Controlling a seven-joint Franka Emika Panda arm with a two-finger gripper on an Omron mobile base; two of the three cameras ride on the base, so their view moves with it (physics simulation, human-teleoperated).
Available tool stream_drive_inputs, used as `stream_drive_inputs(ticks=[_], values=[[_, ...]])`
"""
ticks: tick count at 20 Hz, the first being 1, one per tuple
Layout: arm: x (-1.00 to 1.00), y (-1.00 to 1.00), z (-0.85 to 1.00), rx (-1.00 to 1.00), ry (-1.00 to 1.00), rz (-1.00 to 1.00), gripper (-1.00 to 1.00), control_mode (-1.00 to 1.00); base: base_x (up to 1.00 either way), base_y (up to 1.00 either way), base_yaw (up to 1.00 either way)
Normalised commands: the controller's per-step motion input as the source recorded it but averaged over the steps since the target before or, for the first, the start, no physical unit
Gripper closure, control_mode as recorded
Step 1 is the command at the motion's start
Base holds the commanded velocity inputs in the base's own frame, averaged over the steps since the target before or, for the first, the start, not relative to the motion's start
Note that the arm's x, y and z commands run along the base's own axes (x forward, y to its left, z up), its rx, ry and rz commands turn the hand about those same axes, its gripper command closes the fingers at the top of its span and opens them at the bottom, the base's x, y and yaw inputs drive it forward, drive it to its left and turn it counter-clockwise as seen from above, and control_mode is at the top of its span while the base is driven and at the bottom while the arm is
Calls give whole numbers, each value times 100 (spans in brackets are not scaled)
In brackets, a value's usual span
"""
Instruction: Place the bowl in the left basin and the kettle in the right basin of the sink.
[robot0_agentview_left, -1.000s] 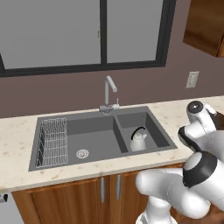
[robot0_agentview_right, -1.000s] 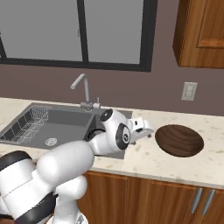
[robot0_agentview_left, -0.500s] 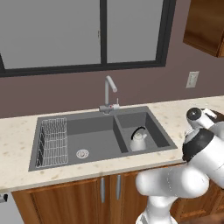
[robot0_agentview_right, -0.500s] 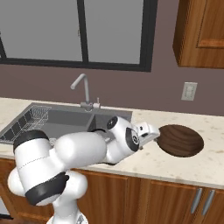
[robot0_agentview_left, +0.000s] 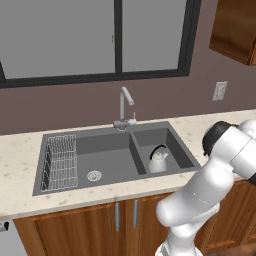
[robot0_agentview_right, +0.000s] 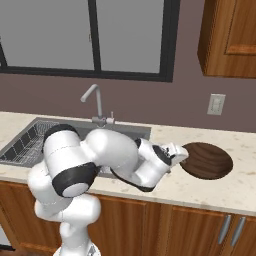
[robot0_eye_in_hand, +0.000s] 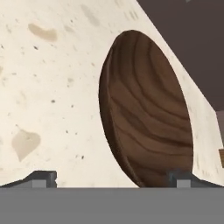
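Note:
The dark-brown bowl (robot0_agentview_right: 209, 161) rests on the pale counter to the right of the sink (robot0_agentview_left: 115, 155). In the hand view the bowl (robot0_eye_in_hand: 146, 131) lies just ahead, its near rim close to my right fingertip (robot0_eye_in_hand: 180, 177). My gripper (robot0_agentview_right: 183, 153) hovers low at the bowl's left rim, open with nothing between its fingers; in the hand view the gripper (robot0_eye_in_hand: 111, 178) has its tips spread wide. The white kettle (robot0_agentview_left: 158, 160) stands upright in the right basin (robot0_agentview_left: 175, 147). The left basin (robot0_agentview_left: 107, 162) holds a wire rack (robot0_agentview_left: 60, 161).
The silver faucet (robot0_agentview_left: 124, 105) rises at the sink's back edge. A wall outlet (robot0_agentview_right: 216, 104) sits behind the bowl, under a wooden upper cabinet (robot0_agentview_right: 231, 37). My arm's bulky links (robot0_agentview_right: 100, 155) cover much of the sink in the right base view.
The arm has swung further right and stretched out, bringing the hand down to the bowl's left rim. Kettle and bowl have not moved.

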Motion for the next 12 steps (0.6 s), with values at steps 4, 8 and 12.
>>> stream_drive_inputs(ticks=[4,8,12], values=[[32,-24,-28,-2,0,0,-100,-100,0,0,0],[31,-19,-28,0,0,0,-100,-100,0,0,0],[34,-12,-27,0,0,0,100,-100,0,0,0]])
